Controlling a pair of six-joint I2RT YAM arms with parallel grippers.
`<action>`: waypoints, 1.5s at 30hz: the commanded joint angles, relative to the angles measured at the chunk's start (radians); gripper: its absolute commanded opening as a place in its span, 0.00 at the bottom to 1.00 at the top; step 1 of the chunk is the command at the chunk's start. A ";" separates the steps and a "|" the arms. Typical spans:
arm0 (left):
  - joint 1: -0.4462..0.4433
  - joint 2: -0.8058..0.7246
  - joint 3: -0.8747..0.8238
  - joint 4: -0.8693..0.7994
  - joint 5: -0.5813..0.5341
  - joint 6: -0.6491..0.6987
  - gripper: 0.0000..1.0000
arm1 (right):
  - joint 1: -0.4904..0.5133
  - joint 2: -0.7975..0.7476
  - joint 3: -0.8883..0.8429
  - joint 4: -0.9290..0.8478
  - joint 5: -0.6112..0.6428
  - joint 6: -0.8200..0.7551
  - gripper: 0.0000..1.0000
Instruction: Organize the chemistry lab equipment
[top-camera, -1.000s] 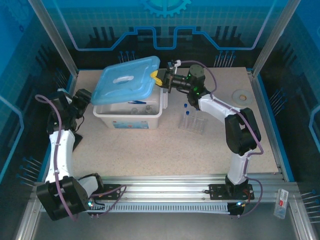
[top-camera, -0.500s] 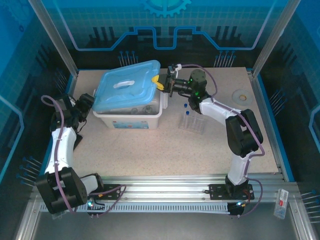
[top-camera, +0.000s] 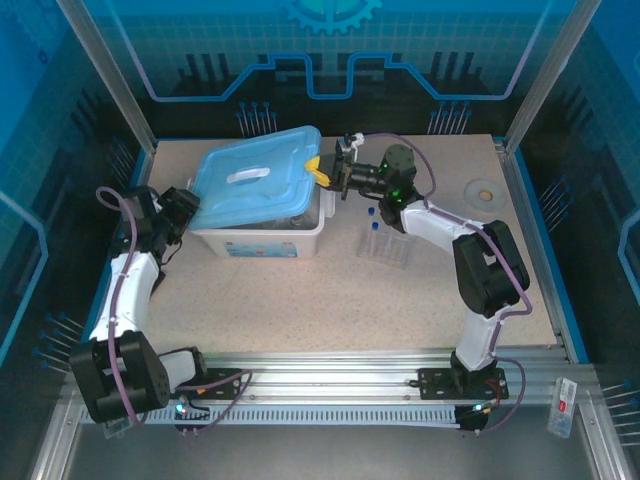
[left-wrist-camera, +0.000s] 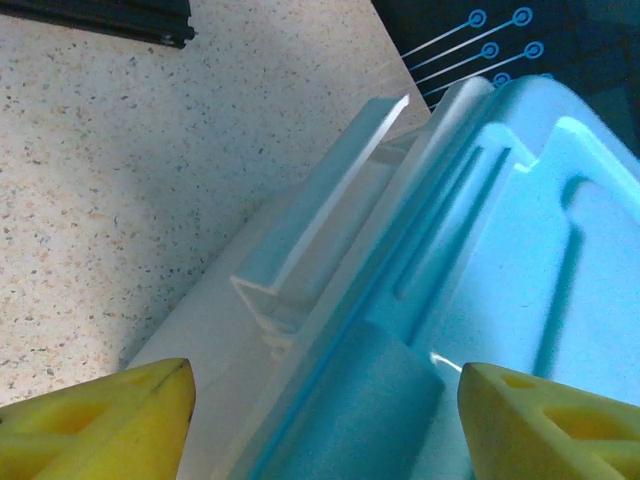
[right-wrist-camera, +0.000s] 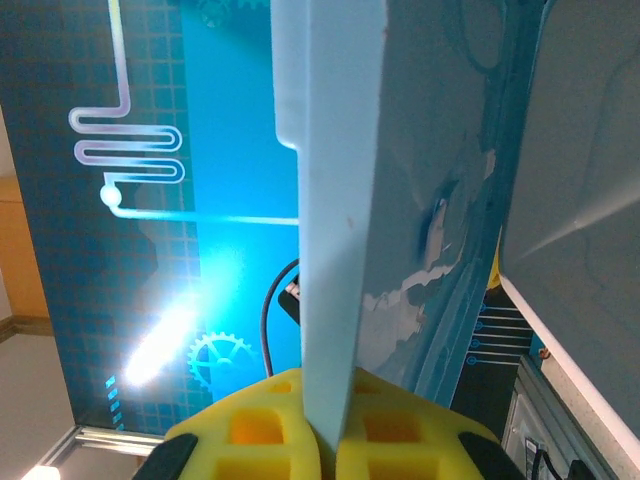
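A white bin (top-camera: 262, 243) stands at the back left of the table with a light blue lid (top-camera: 255, 178) tilted over it. My right gripper (top-camera: 320, 170) is shut on the lid's right edge; in the right wrist view the yellow fingers (right-wrist-camera: 250, 430) pinch the thin lid edge (right-wrist-camera: 330, 250). My left gripper (top-camera: 186, 208) is open at the lid's left end, and the lid's rim (left-wrist-camera: 370, 400) lies between its fingers (left-wrist-camera: 100, 420) without touching them. Clear glassware (top-camera: 290, 216) shows dimly inside the bin. A clear tube rack (top-camera: 386, 248) with blue-capped tubes (top-camera: 373, 214) stands right of the bin.
A small round disc (top-camera: 485, 190) lies on the table at the back right. The bin's white side handle (left-wrist-camera: 320, 220) sits just below the lid. Bare speckled tabletop (top-camera: 330, 300) spreads in front of the bin and rack.
My left gripper has swung right and come in against the lid's left end. The lid, held by the right gripper, has shifted slightly and sunk lower over the bin.
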 joint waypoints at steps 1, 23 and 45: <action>-0.019 0.007 -0.036 -0.005 -0.035 0.022 0.71 | -0.009 -0.053 -0.020 0.074 -0.017 0.005 0.03; -0.047 0.027 -0.036 -0.001 -0.054 0.022 0.71 | -0.037 -0.045 -0.079 0.162 0.015 0.050 0.12; -0.046 0.021 0.093 -0.030 -0.115 0.005 0.71 | -0.078 -0.139 -0.101 -0.108 0.111 -0.178 0.14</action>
